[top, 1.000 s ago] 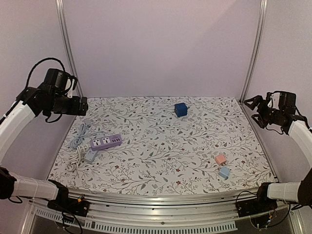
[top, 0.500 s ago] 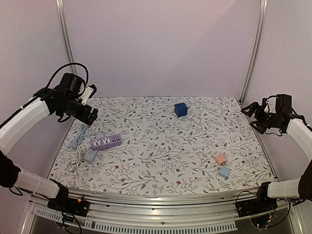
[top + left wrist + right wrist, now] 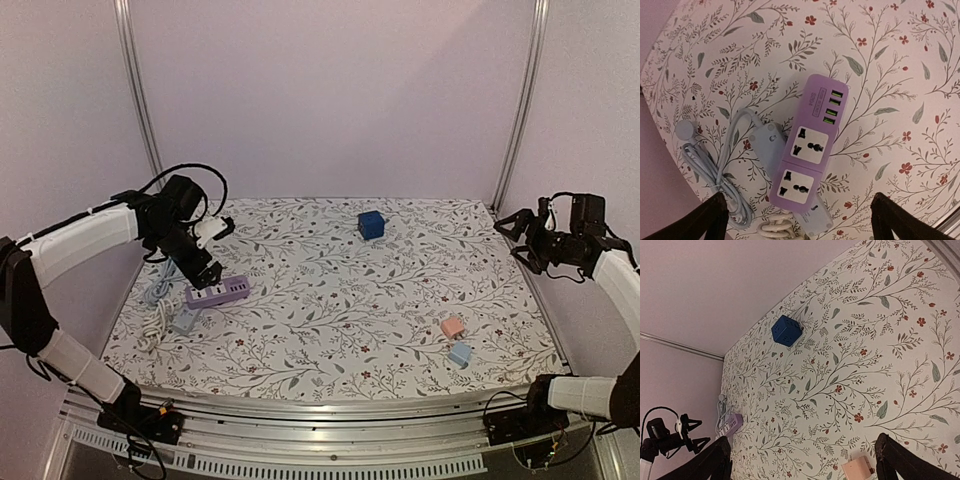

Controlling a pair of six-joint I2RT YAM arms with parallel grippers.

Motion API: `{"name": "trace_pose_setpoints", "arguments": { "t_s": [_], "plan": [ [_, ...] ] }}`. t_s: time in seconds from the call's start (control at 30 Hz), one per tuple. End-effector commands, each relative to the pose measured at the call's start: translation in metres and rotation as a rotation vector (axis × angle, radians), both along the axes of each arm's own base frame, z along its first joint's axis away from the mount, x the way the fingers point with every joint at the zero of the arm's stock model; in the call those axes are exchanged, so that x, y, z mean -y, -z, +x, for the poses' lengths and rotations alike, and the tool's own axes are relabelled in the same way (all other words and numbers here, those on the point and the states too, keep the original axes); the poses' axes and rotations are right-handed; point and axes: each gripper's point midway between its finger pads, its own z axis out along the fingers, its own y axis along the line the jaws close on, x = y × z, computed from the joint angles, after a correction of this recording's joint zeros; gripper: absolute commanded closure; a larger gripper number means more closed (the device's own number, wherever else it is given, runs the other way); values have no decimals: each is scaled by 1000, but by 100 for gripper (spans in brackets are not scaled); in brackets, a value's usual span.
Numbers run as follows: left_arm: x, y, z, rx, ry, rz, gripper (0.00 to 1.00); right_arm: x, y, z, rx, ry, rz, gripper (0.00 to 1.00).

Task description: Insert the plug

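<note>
**A:** Top view first. The left gripper [image 3: 207, 268] hangs just over the strip [image 3: 217, 292], fingers spread with nothing in them. The right gripper [image 3: 512, 235] is splayed wide too, and it's empty.

**B:** Where are the plugs?

**A:** The pink plug [image 3: 452, 327] and blue plug [image 3: 460, 353] sit close together, well apart from the right fingers, on the arm-base side of them. The cube [image 3: 371, 224] is far from both grippers.

**B:** And the left wrist?

**A:** The strip lies between the two fingers [image 3: 700, 222], sockets up, with its USB end pointing away from them. The cord [image 3: 735, 185] is bunched by the finger on the view's left.

**B:** Right wrist?

**A:** The pink plug just peeks in at the bottom edge, between the fingers [image 3: 905, 462]. The cube is far ahead.
</note>
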Motion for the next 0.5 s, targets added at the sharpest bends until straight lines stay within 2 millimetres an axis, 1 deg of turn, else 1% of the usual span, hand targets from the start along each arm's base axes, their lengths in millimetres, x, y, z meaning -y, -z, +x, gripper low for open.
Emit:
{"name": "trace_pose_setpoints", "arguments": {
  "t_s": [0.0, 0.1, 0.23, 0.33, 0.47],
  "plan": [
    [0, 28, -3, -70, 60, 68, 0, -6, 3, -13, -13, -25, -1, 1],
    [-5, 44, -4, -102, 70, 122, 0, -8, 1, -16, -11, -34, 5, 1],
    [-14, 59, -5, -125, 82, 189, 0, -11, -1, -19, -7, -44, 17, 1],
    [-19, 66, -2, -132, 89, 233, 0, -14, -3, -21, -2, -61, 27, 1],
    [-20, 75, 5, -134, 78, 247, 1, -17, -3, -24, -3, -76, 36, 1]
  ]
}}
